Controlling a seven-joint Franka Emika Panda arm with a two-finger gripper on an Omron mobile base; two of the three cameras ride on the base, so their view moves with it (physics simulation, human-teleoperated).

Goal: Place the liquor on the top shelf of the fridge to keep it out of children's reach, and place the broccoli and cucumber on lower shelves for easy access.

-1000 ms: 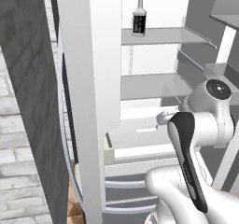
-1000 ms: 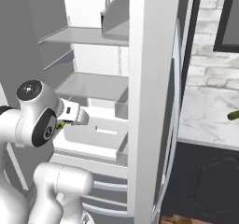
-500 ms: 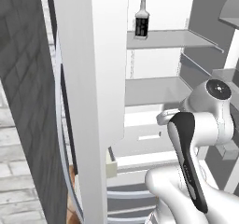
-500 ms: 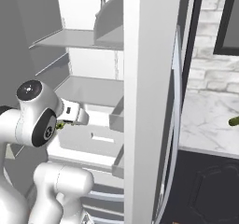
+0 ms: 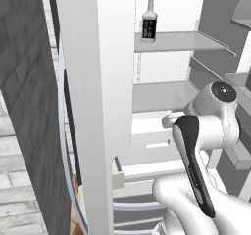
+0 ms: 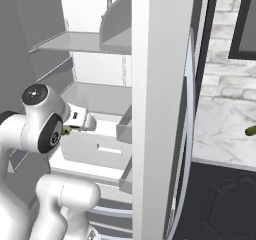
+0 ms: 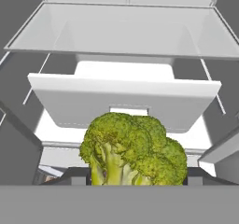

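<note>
so the liquor (image 5: 149,25) bottle stands upright on the top shelf (image 5: 179,41) of the open fridge (image 5: 162,82), at its left end. below it the white arm reaches in toward the middle shelf (image 7: 126,36). the gripper (image 7: 135,178) is clenched on the broccoli (image 7: 133,149), held just in front of the white drawer (image 7: 123,99). far to the right, a green cucumber (image 6: 250,130) lies on the marble counter (image 6: 225,129), well apart from the fridge.

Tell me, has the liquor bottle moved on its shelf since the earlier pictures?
No. The bottle stands at the same left end of the top shelf; the camera shifted.
</note>
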